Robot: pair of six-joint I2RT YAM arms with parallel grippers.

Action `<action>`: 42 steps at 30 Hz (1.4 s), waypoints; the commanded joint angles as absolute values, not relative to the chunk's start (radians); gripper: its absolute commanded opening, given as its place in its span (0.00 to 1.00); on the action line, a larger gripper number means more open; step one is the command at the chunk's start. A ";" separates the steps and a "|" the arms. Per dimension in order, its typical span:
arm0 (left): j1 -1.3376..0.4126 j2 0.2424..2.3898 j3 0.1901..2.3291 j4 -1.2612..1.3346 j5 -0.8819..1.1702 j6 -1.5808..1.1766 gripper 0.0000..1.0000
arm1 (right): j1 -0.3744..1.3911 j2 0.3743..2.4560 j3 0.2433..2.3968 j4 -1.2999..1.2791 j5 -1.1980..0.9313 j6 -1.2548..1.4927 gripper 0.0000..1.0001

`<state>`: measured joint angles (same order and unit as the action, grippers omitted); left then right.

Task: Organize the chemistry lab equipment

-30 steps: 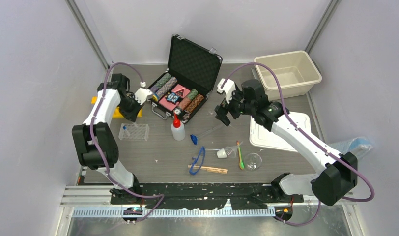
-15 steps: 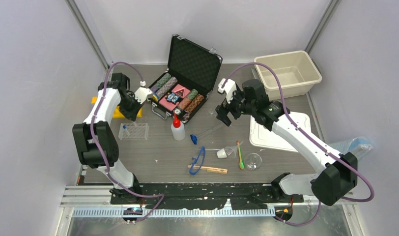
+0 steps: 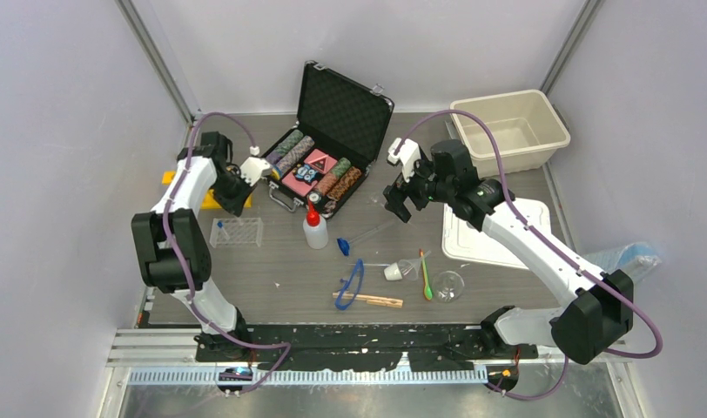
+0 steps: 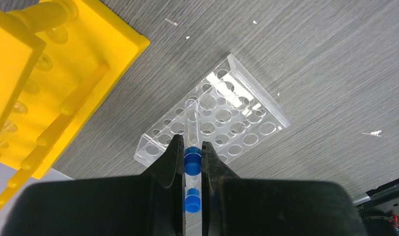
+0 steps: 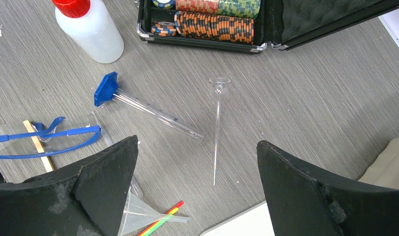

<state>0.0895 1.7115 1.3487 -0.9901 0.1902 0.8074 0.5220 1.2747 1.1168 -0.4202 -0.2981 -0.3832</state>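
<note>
My left gripper [image 4: 191, 147] is shut on a blue-capped tube [image 4: 192, 158] and holds it upright above the clear tube rack [image 4: 237, 113]. The yellow tube rack [image 4: 55, 88] lies just behind it. In the top view this gripper [image 3: 232, 193] hovers between the yellow rack [image 3: 206, 200] and the clear rack [image 3: 238, 232]. My right gripper [image 5: 197, 147] is open and empty, above a thin glass stem funnel [image 5: 217, 123] and a blue-based cylinder [image 5: 148, 110]. The red-capped squeeze bottle [image 3: 314, 228], blue goggles [image 3: 352, 283], wooden clamp [image 3: 367, 300], funnel [image 3: 400, 271] and green spatula [image 3: 425, 277] lie mid-table.
The open black case of poker chips [image 3: 328, 144] stands at the back centre. A beige bin [image 3: 509, 129] sits at the back right, with a white lid [image 3: 494, 231] in front of it. A small glass dish [image 3: 448, 284] lies near the spatula.
The left arm has shifted slightly, still gripping the tube over the racks. The right gripper has barely moved and stays open.
</note>
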 commanded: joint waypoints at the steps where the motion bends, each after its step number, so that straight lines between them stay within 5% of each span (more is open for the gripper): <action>1: 0.092 1.745 1.341 -0.950 0.181 0.782 0.07 | 0.516 1.277 1.138 -0.403 -0.313 -0.388 0.95; 6: 0.092 1.756 1.341 -0.947 0.188 0.776 0.16 | 0.515 1.281 1.141 -0.409 -0.316 -0.393 0.95; 12: 0.092 1.718 1.353 -0.972 0.195 0.775 0.50 | 0.513 1.282 1.142 -0.413 -0.319 -0.396 0.95; 20: 0.092 1.641 1.435 -1.045 0.193 0.778 0.72 | 0.509 1.301 1.184 -0.431 -0.324 -0.401 0.95; 24: 0.092 1.599 1.497 -1.072 0.198 0.775 0.98 | 0.502 1.307 1.215 -0.467 -0.321 -0.411 0.95; 34: 0.092 1.477 1.638 -1.141 0.294 0.726 1.00 | 0.477 1.289 1.253 -0.598 -0.338 -0.445 0.95; 42: 0.074 1.327 1.504 -1.131 0.514 0.666 1.00 | 0.456 1.213 1.158 -0.752 -0.388 -0.564 0.96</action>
